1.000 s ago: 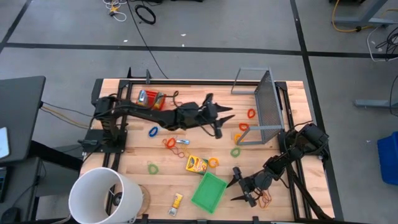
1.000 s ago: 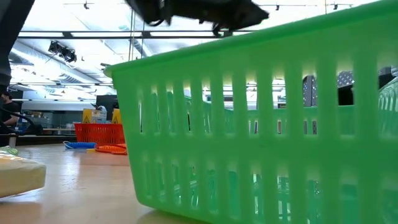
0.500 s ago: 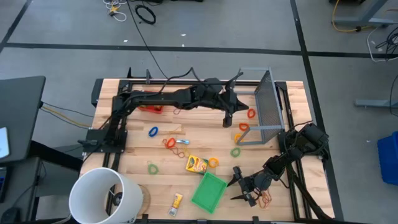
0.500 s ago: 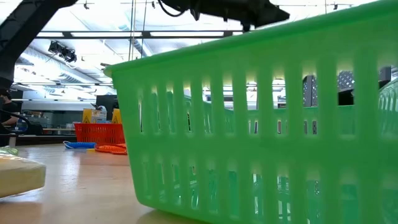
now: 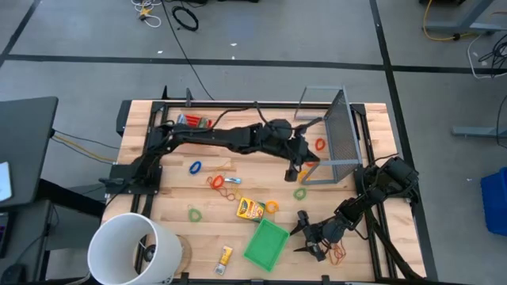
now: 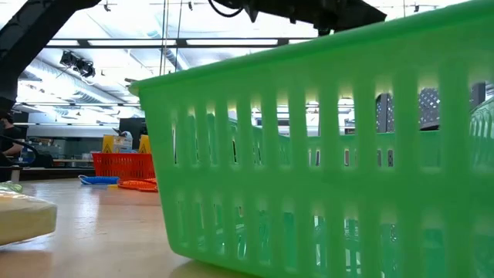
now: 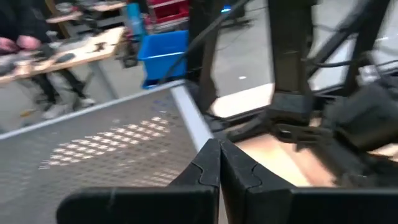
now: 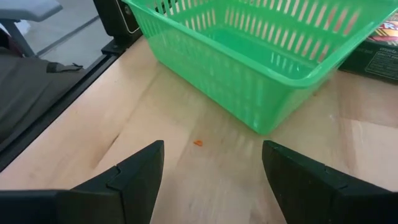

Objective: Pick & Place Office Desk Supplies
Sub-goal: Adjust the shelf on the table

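Rubber bands lie scattered on the wooden table: red (image 5: 319, 145), orange (image 5: 310, 161), green (image 5: 299, 192), blue (image 5: 195, 167). A yellow printed packet (image 5: 250, 209) lies flat near the middle. My left gripper (image 5: 295, 168) hangs above the table beside the grey mesh box (image 5: 337, 134), shut (image 7: 219, 163), and nothing shows between its tips. My right gripper (image 5: 299, 235) sits low at the near right, open (image 8: 211, 168). It faces the green basket (image 8: 261, 56), which stands on the table.
A white bucket (image 5: 131, 249) stands at the near left corner. A small yellow packet (image 5: 225, 255) lies near the front edge. More bands (image 5: 339, 253) lie behind my right gripper. In the low view the basket (image 6: 324, 154) fills the picture, with my left arm (image 6: 309, 11) above it.
My left gripper has shut and gone toward the table's right edge, up to the grey mesh box. It has tipped from slanting down to nearly level as the arm stretched out.
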Available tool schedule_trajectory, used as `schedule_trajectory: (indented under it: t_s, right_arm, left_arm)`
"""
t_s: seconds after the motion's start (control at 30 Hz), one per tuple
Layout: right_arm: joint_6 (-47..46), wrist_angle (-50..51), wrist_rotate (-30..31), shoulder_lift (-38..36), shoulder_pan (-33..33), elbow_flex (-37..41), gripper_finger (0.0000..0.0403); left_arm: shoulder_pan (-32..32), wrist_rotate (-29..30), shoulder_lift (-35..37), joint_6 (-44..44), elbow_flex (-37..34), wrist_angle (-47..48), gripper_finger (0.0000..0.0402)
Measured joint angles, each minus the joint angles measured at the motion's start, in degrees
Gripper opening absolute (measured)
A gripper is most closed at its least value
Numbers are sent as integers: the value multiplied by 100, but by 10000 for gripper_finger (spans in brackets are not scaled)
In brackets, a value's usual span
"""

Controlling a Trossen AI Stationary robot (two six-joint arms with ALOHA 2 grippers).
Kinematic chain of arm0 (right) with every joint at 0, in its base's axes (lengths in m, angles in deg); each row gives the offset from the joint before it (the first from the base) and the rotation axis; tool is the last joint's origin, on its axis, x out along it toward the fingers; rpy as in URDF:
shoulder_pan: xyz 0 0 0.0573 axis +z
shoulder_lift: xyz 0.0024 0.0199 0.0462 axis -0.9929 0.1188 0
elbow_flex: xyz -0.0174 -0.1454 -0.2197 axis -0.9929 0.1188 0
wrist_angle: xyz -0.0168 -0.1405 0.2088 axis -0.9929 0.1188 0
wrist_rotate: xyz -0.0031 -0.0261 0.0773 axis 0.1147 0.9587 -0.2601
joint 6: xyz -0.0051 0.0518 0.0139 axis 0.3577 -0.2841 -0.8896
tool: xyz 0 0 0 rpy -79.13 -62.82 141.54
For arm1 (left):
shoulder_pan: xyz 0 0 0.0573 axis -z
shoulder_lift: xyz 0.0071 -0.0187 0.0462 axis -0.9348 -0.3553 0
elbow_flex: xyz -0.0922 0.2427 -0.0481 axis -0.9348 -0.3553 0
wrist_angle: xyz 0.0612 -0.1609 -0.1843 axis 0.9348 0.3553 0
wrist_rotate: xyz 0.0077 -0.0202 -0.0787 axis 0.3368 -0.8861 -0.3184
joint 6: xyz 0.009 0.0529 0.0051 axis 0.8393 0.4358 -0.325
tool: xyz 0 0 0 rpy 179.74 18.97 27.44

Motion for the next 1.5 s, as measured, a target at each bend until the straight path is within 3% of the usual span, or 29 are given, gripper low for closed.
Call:
schedule_trajectory:
  t_s: [0.13, 0.3, 0.43, 0.5, 0.6, 0.7, 0.87, 0.93, 1.07, 1.2, 1.37, 1.4, 1.5]
  right_arm:
    - [23, 7, -1, 0, -31, 0, 279]
    - [88, 25, 38, 0, -35, 0, 279]
    - [94, 24, 80, 0, -35, 0, 279]
    - [84, 20, 397, 0, -15, 0, 279]
    - [42, 16, 1127, 0, 77, 0, 270]
    - [2, 13, 1495, -2, 124, 0, 222]
    - [18, 37, 1628, -333, 250, 2, 53]
    - [51, 62, 1785, -544, 330, 2, 16]
    - [-156, 129, 2637, -1008, 540, -2, 6]
    - [-286, 356, 4268, -1270, 980, -4, 4]
    - [-302, 481, 4818, -1425, 1389, -4, 2]
    - [-308, 457, 4856, -1429, 1441, -3, 2]
    - [-310, 457, 4996, -1429, 1585, -4, 2]
  left_arm:
    - [-149, 174, 7, 308, 371, 330, 1]
    - [-500, -593, -44, 916, 563, 796, 1]
    - [-642, -1116, -37, 851, 586, 983, 1]
    - [-629, -1001, -37, 789, 584, 1123, 1]
    - [-525, -106, -37, 799, 583, 1179, 1]
    - [-457, 478, -21, 873, 582, 1194, 1]
    - [-373, 480, 212, 858, 581, 1067, 2]
    - [-302, 460, 396, 795, 586, 1100, 3]
    - [-94, 59, 808, 735, 586, 1221, 5]
    - [112, -416, 1222, 661, 590, 1934, 6]
    - [424, -356, 1386, 514, 558, 2629, 3]
    - [510, -326, 1397, 439, 494, 2506, 3]
    - [828, -142, 1453, 149, -42, 958, 3]
